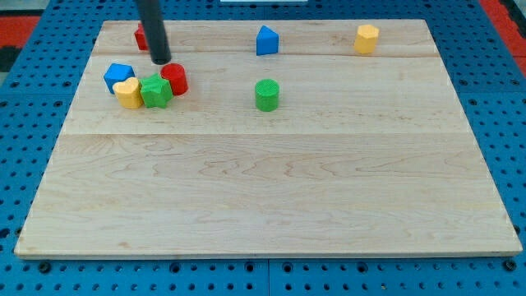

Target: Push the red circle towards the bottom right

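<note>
The dark rod comes down from the view's top edge, and my tip (162, 62) rests on the pale wooden board (271, 189) just above the red round block (175, 78), at its upper left edge, touching or all but touching; I cannot tell which. The rod has no jaws or fingers and holds nothing.

The red circle stands in the board's upper left part. It is a short upright cylinder, flat face up; being round, it shows no long axis and no pointing direction. Against its left side sits a green star-like block (155, 90), touching it. To the left of that is a yellow heart-shaped block (127, 93), and a blue angular block (118, 76) sits just above and behind the yellow one. These four form a tight cluster.

Partly hidden behind the rod, near the board's top edge, is another red block (140, 37); its shape cannot be made out. A blue block with a peaked top (266, 40) stands at the top middle, a yellow faceted block (366, 38) at the top right, and a green cylinder (266, 94) stands alone near the middle, well apart from the cluster. Blue perforated panels (33, 123) surround the board.
</note>
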`<state>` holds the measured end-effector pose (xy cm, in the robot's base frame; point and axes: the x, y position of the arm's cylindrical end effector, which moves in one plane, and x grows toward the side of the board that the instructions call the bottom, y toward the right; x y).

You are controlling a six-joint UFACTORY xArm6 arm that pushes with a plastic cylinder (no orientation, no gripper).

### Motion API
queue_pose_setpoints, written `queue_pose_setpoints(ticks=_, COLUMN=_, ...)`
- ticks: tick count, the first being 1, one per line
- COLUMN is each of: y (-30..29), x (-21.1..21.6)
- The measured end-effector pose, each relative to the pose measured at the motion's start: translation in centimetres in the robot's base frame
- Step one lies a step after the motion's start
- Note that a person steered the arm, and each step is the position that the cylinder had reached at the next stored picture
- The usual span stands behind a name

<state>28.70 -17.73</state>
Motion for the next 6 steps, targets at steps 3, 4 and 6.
queue_pose_setpoints(ticks=3, y=5.1, x=4.8)
queue_pose_setpoints(ticks=4, y=8.5, x=7.9)
queue_pose_setpoints(ticks=6, y=15.3, x=15.0)
